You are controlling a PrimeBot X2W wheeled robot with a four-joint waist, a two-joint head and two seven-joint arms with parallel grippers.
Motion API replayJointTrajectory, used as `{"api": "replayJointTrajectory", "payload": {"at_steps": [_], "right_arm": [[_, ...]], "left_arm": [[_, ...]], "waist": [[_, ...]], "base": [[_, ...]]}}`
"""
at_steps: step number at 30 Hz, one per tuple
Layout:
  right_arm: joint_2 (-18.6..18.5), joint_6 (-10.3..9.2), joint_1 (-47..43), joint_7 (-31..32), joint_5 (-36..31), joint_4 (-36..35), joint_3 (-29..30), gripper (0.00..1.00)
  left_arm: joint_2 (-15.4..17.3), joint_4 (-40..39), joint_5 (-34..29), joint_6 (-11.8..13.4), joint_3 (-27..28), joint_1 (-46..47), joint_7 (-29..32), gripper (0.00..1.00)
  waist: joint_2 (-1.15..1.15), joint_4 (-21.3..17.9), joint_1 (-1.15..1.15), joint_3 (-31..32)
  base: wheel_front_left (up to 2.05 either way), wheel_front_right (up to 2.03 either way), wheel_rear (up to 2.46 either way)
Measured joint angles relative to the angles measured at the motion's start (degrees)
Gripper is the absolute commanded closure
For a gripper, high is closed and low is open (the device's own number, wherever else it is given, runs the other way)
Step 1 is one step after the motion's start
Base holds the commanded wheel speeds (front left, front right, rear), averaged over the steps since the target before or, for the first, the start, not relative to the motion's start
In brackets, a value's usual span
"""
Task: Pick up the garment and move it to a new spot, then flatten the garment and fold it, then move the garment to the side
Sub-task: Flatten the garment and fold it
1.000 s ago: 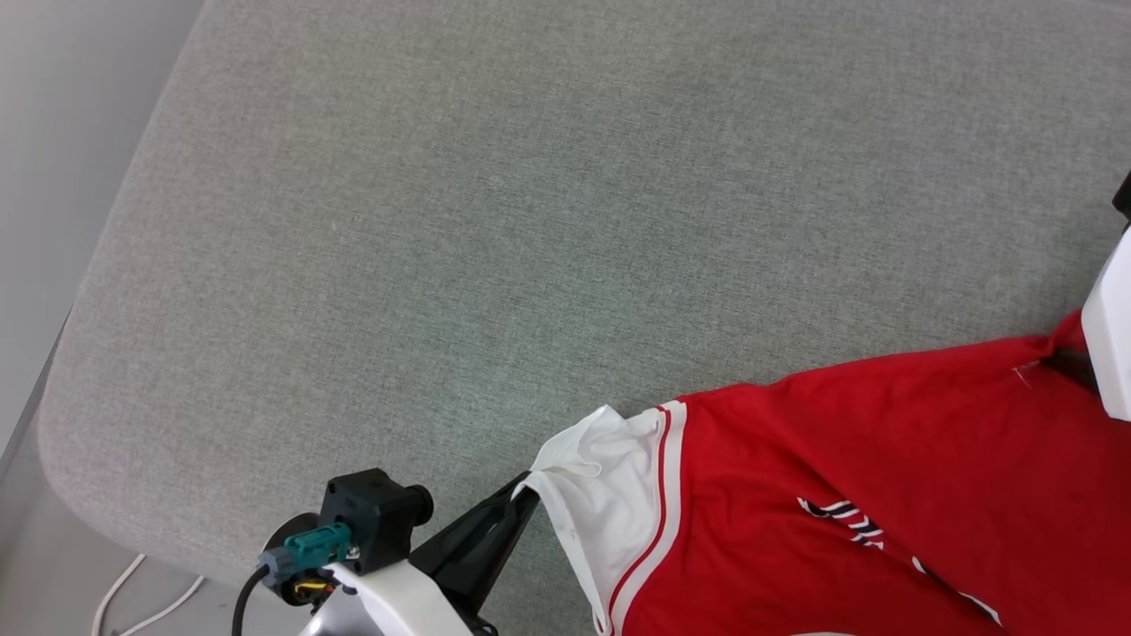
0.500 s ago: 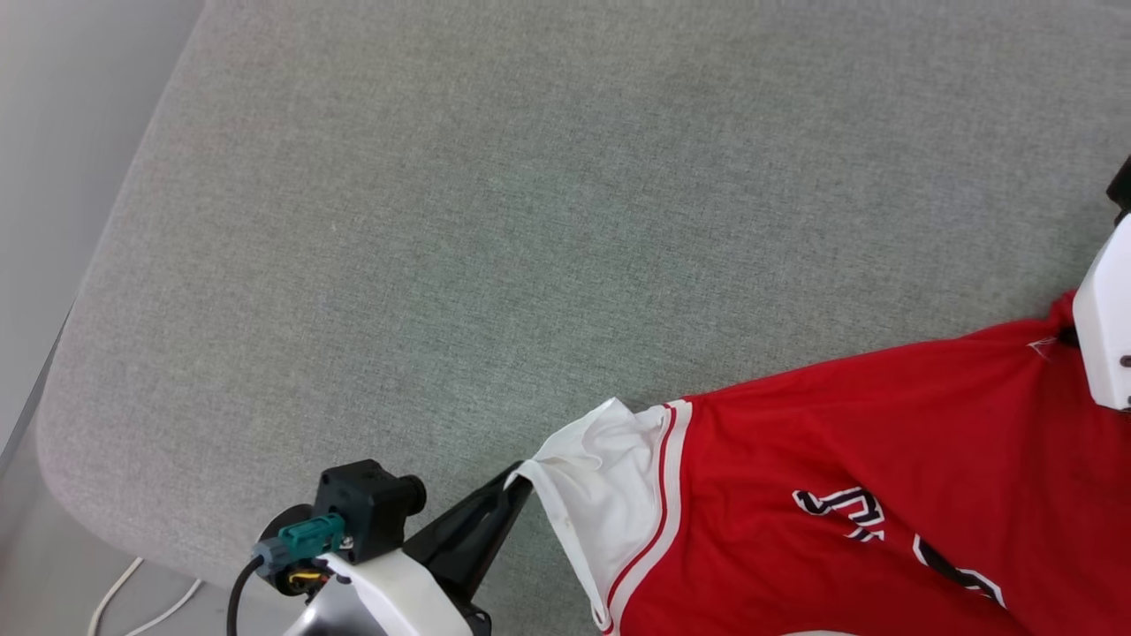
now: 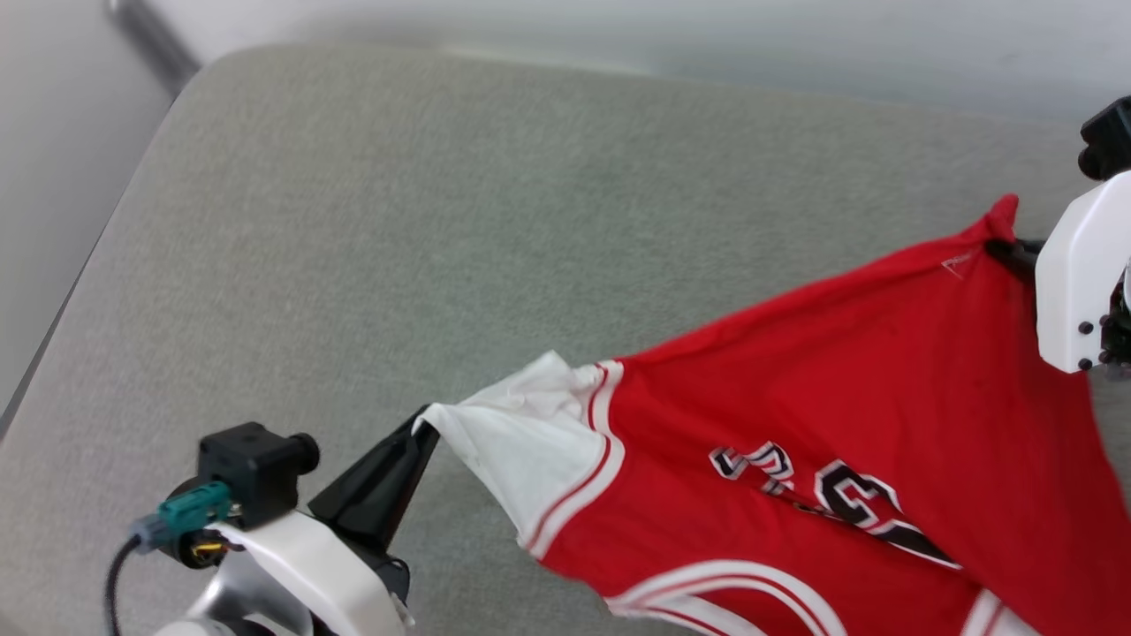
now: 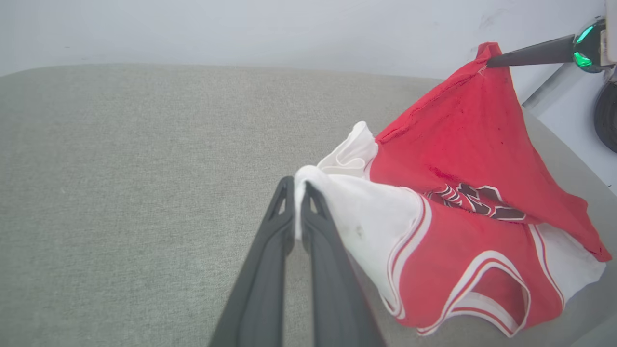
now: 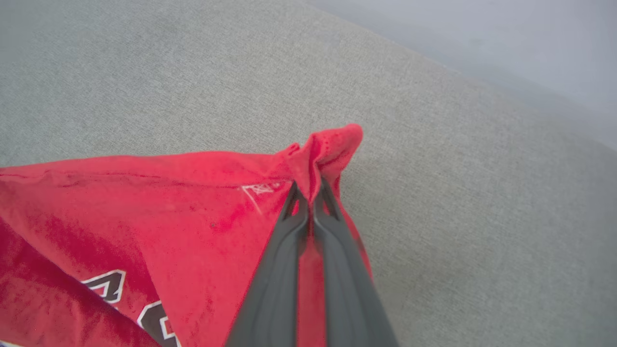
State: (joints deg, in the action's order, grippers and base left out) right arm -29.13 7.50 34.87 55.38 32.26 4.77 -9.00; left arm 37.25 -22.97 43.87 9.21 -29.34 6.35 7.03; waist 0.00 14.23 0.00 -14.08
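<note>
The garment (image 3: 848,371), a red jersey with white sleeves, striped trim and black white-outlined lettering, hangs stretched between both grippers above the grey cushion. My left gripper (image 3: 422,429) is shut on the tip of a white sleeve (image 4: 366,217) at the lower left of the head view. At the right edge, my right gripper (image 3: 1007,246) is shut on a bunched red corner of the hem (image 5: 328,144). In the left wrist view the right gripper (image 4: 491,61) pinches the far red corner and the garment's lower part rests on the cushion.
A wide grey fabric cushion (image 3: 442,221) spreads under the garment, with rounded edges at the left and far side. A pale wall or floor (image 3: 618,26) lies beyond its far edge. A dark bar (image 3: 150,40) shows at the top left.
The right gripper has closed on the red hem corner and both arms have lifted the garment, so more lettering and the neck trim show. The head camera has tilted, showing the cushion's far edge.
</note>
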Motion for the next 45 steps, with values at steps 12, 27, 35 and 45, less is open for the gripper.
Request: {"api": "replayJointTrajectory", "payload": {"at_steps": [12, 27, 35, 45], "right_arm": [[3.86, 0.0, 0.15, -4.14, 2.08, -10.65, 1.9, 1.0], [7.71, 0.0, 4.27, -11.6, 1.51, -20.54, 4.03, 1.0], [8.78, 0.0, 7.28, -14.11, 0.92, -22.13, 6.58, 1.0], [8.65, 0.0, 15.58, -18.16, -1.32, -19.18, 8.33, 1.0]], "left_arm": [[5.55, -4.42, 1.43, 1.94, 10.13, 1.01, -2.87, 1.0], [7.84, -9.91, -1.45, 4.16, 20.06, 17.67, -5.81, 1.0], [8.93, -8.75, -2.64, 5.11, 21.91, 30.02, -3.9, 1.0], [9.91, 1.35, -3.08, 0.8, 19.79, 47.62, -1.05, 1.0]], "waist": [[0.0, -8.54, 0.0, 8.05], [0.0, -16.78, 0.0, 10.45], [0.0, -18.8, 0.0, 7.3], [0.0, -19.84, 0.0, 0.37]], "base": [[0.0, 0.0, 0.0], [0.0, 0.0, 0.0], [0.0, 0.0, 0.0], [0.0, 0.0, 0.0]]}}
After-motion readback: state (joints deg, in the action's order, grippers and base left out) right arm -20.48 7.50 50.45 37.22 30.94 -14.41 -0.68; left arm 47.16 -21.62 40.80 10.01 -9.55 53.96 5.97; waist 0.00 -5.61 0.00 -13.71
